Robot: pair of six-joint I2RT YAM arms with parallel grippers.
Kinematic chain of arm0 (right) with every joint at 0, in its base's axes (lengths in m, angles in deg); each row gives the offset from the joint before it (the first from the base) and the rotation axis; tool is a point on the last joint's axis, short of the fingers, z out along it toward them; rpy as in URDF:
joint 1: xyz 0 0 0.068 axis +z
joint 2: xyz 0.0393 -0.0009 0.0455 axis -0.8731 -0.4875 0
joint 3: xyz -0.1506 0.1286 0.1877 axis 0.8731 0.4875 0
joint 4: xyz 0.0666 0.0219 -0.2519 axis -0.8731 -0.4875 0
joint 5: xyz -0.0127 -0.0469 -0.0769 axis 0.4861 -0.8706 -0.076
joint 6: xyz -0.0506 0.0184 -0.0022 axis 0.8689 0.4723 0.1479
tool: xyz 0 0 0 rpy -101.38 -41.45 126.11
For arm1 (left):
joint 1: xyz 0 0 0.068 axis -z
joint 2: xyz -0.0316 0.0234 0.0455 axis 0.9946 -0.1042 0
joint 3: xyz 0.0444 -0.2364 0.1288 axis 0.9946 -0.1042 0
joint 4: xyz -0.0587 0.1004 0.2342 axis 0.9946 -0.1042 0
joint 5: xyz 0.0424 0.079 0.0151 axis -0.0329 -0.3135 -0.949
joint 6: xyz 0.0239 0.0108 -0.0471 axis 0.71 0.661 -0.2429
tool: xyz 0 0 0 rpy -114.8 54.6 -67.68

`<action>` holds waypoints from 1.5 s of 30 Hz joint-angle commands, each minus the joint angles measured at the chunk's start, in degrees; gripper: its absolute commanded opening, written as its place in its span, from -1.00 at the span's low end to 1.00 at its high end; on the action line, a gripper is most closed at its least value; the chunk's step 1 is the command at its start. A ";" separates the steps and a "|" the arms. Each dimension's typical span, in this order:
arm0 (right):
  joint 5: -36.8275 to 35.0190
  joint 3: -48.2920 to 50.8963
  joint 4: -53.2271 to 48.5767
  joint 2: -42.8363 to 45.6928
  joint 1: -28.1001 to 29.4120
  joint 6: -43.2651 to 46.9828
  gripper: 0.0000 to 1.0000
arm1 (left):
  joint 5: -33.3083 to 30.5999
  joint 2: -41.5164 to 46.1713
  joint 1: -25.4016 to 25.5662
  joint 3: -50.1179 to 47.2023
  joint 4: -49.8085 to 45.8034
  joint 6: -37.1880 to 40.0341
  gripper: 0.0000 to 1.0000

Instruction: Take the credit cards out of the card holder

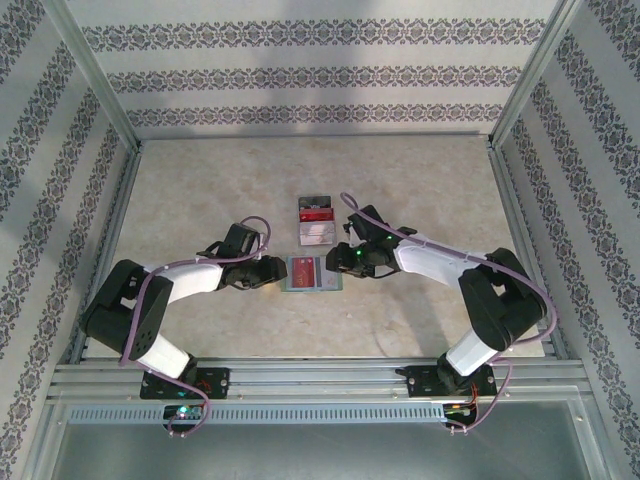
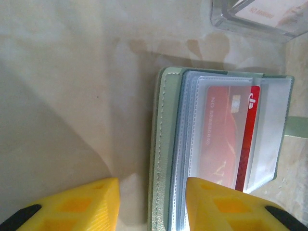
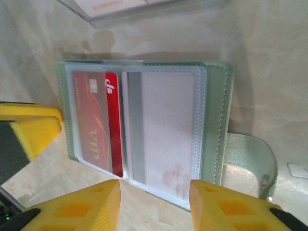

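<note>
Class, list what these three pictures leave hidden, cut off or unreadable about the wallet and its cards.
Left wrist: card holder near edge, under a finger of the left gripper.
Both wrist views: clear box, cut off by the top edge.
Right wrist: pale card print, blurred by its sleeve.
Top view: red card lettering, too small.

A clear plastic box (image 2: 224,21) rests on the beige marbled table (image 1: 200,200).
</note>
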 commanded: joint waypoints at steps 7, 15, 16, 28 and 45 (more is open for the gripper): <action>-2.79 -2.81 -1.84 -4.56 1.44 1.55 -0.16 | 0.70 -3.81 1.69 1.30 4.46 -0.85 -0.20; -2.44 -3.03 -1.55 -5.99 1.92 1.71 -0.16 | 0.69 -4.17 1.82 0.98 4.73 -0.93 -0.21; -2.38 -3.03 -1.40 -6.04 1.98 1.55 -0.16 | 0.53 -4.17 1.78 1.03 4.71 -1.02 -0.21; -3.72 -2.86 -1.94 -4.67 2.38 1.42 -0.16 | 0.57 -4.26 1.86 0.94 4.63 -0.97 -0.21; -2.80 -3.11 -0.63 -4.89 2.77 1.20 -0.15 | 0.43 -4.17 1.87 0.99 4.35 -0.79 -0.21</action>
